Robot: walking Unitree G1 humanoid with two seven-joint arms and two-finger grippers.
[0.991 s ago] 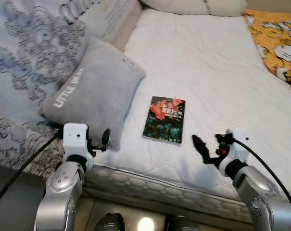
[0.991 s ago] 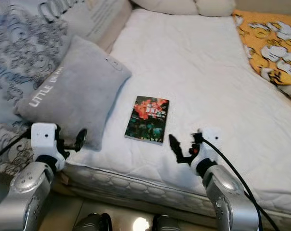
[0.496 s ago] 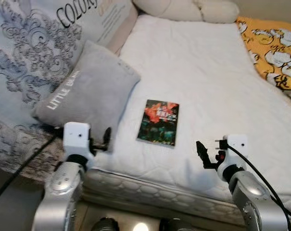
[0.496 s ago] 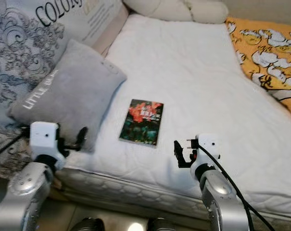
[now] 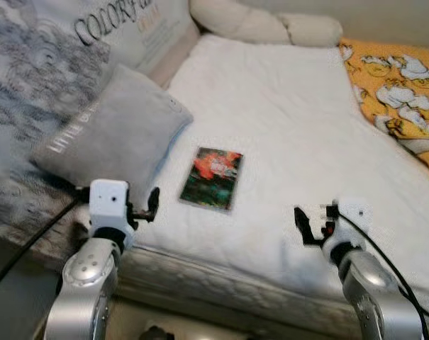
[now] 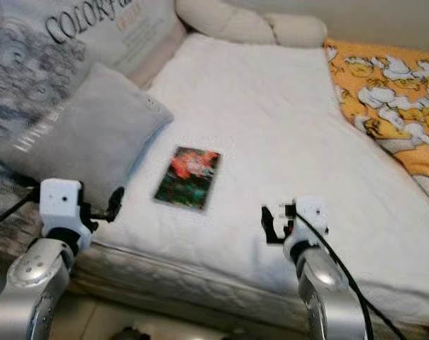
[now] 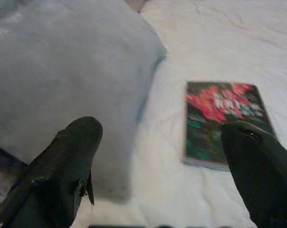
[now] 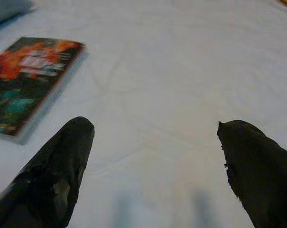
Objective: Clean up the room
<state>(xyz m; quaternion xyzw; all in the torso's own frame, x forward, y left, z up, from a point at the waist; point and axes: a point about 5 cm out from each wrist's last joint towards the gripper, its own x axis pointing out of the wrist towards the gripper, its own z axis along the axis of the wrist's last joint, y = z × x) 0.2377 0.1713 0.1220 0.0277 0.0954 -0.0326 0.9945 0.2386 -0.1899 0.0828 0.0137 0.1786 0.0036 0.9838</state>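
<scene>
A book point(image 5: 210, 178) with a dark green and red cover lies flat on the white mattress point(image 5: 285, 113), near its front edge. A grey cushion point(image 5: 108, 134) rests just left of the book. My left gripper point(image 5: 152, 203) hovers open at the mattress edge, in front of the cushion and left of the book point(image 7: 224, 121). My right gripper point(image 5: 304, 225) hangs open over the front edge, to the right of the book point(image 8: 29, 78). Nothing sits between either pair of fingers.
A grey patterned quilt point(image 5: 37, 64) is piled on the left behind the cushion. Cream pillows point(image 5: 271, 27) lie at the head of the bed. An orange printed blanket point(image 5: 398, 92) covers the right side. The mattress's front edge point(image 5: 235, 283) runs just before my arms.
The camera has turned to the right, so the book sits further left. Both grippers have moved but stay near the front edge, still open.
</scene>
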